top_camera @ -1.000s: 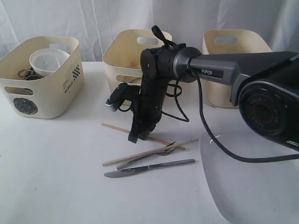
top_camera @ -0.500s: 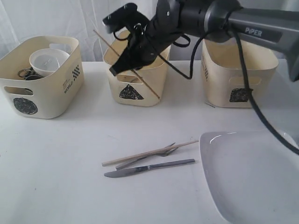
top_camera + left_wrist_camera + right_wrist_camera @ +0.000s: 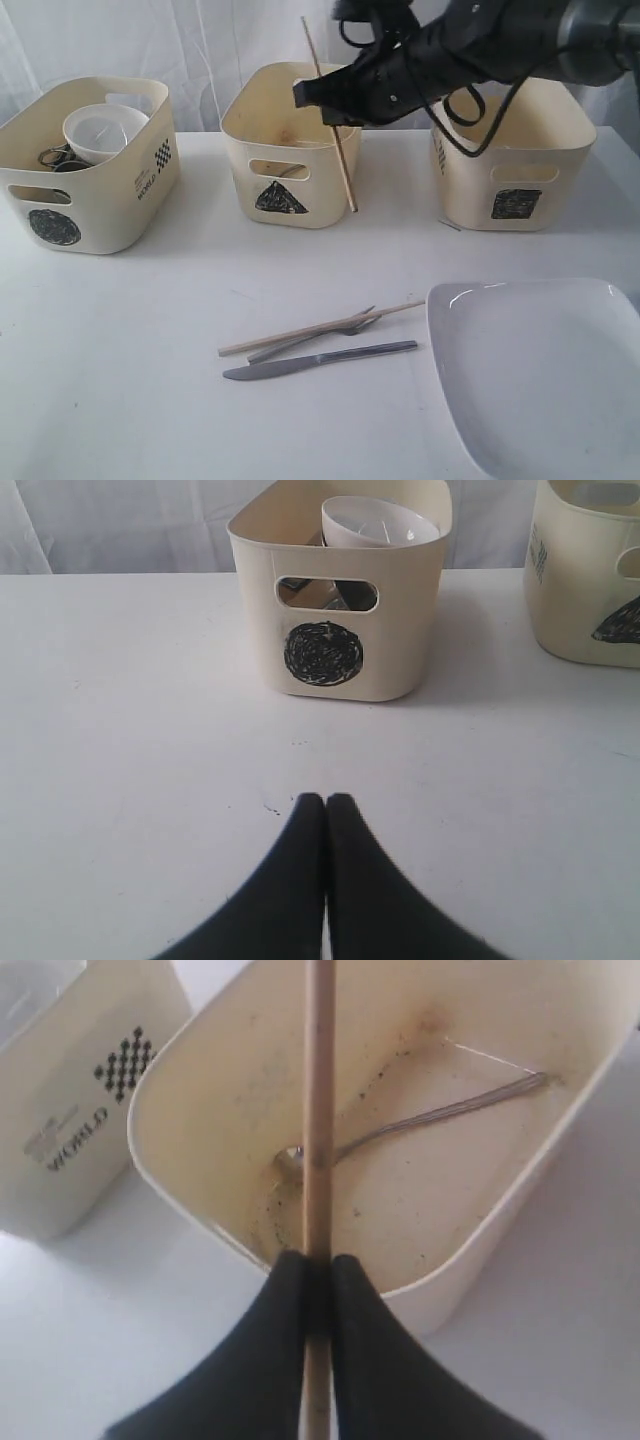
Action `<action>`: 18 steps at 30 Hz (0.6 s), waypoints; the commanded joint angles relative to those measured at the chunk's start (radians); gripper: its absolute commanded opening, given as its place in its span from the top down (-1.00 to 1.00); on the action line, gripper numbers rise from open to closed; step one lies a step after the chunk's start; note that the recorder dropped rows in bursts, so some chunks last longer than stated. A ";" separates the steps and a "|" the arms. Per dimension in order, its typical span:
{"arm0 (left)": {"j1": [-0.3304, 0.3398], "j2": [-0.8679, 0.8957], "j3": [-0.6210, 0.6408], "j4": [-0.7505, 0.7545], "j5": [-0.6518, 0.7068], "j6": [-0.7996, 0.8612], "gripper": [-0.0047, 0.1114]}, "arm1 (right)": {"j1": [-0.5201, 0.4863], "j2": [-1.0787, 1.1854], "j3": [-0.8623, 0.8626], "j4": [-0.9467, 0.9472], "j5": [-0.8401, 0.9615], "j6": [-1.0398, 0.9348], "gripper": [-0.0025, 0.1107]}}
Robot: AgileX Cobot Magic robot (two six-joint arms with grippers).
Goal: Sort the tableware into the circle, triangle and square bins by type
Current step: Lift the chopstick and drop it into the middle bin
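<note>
One wooden chopstick (image 3: pixel 340 160) is off the counter (image 3: pixel 130 350), pinched near its middle by the right claw (image 3: pixel 318 100); the claw's two fingers are closed tight against the stick, with nothing else between them; the stick stands nearly upright, slightly tilted, its upper end above the claw and its lower end showing against the front right corner of the triangle bin (image 3: pixel 240 150); whether that end is inside or outside the wall I cannot tell. In the right wrist view the stick crosses over the bin's open top, and a steel spoon (image 3: pixel 440 1115) lies on the bin's floor.

The other chopstick (image 3: pixel 385 311) lies on the counter in front of the bins, resting across a steel fork (image 3: pixel 275 349); a steel knife (image 3: pixel 320 358) lies just beside them, nearer the camera; the large white plate (image 3: pixel 540 380) sits to their right, close to the chopstick's tip.

The circle bin (image 3: pixel 110 200) stands at the left and holds a white bowl (image 3: pixel 100 130); the square bin (image 3: pixel 560 190) stands at the right.

The left claw (image 3: pixel 325 805) is fully closed and empty, held level well above bare counter and facing the circle bin.
</note>
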 commanded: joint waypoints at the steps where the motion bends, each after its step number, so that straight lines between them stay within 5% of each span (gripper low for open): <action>1: 0.001 -0.004 0.004 0.000 -0.011 -0.004 0.92 | -0.064 -0.047 0.072 0.241 -0.139 -0.046 0.96; 7: 0.001 -0.004 0.004 0.000 -0.011 -0.004 0.92 | -0.094 -0.038 0.058 0.484 -0.229 -0.114 0.96; 18: 0.001 -0.004 0.004 0.000 -0.011 -0.004 0.92 | -0.097 0.161 -0.199 0.565 -0.119 -0.117 0.96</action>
